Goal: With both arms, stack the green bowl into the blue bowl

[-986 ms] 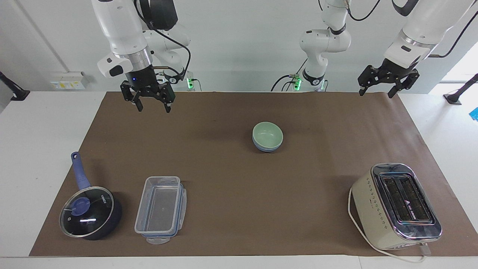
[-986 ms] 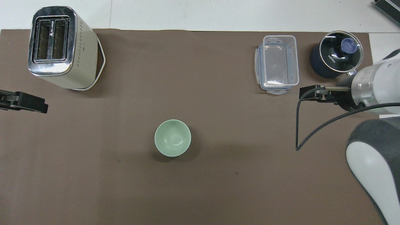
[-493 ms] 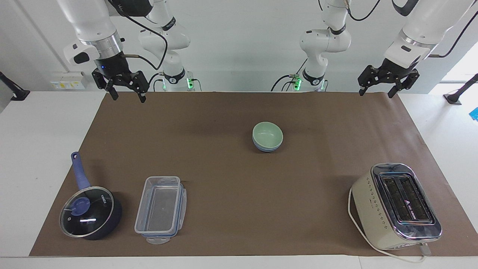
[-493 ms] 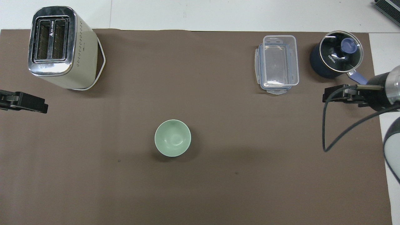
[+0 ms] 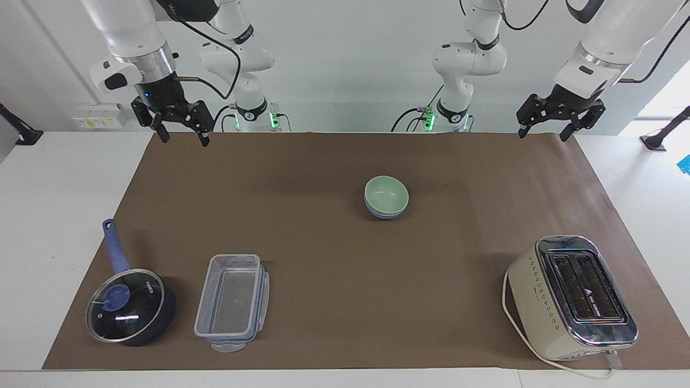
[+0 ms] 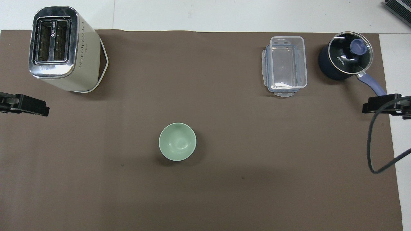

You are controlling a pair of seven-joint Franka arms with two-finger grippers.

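The pale green bowl (image 5: 386, 194) sits nested inside the light blue bowl (image 5: 384, 214) in the middle of the brown mat; only the blue bowl's lower rim shows under it. In the overhead view the green bowl (image 6: 177, 141) hides the blue one. My right gripper (image 5: 184, 139) is open and empty, raised over the mat's corner at the right arm's end. My left gripper (image 5: 542, 133) is open and empty, raised over the mat's corner at the left arm's end, and waits there. Both are well away from the bowls.
A cream toaster (image 5: 571, 296) stands farthest from the robots at the left arm's end. A clear plastic container (image 5: 233, 302) and a dark blue saucepan with a glass lid (image 5: 129, 307) stand farthest from the robots at the right arm's end.
My right gripper has pulled back from over the mat toward its own end and risen. The left gripper and the stacked bowls have not moved.
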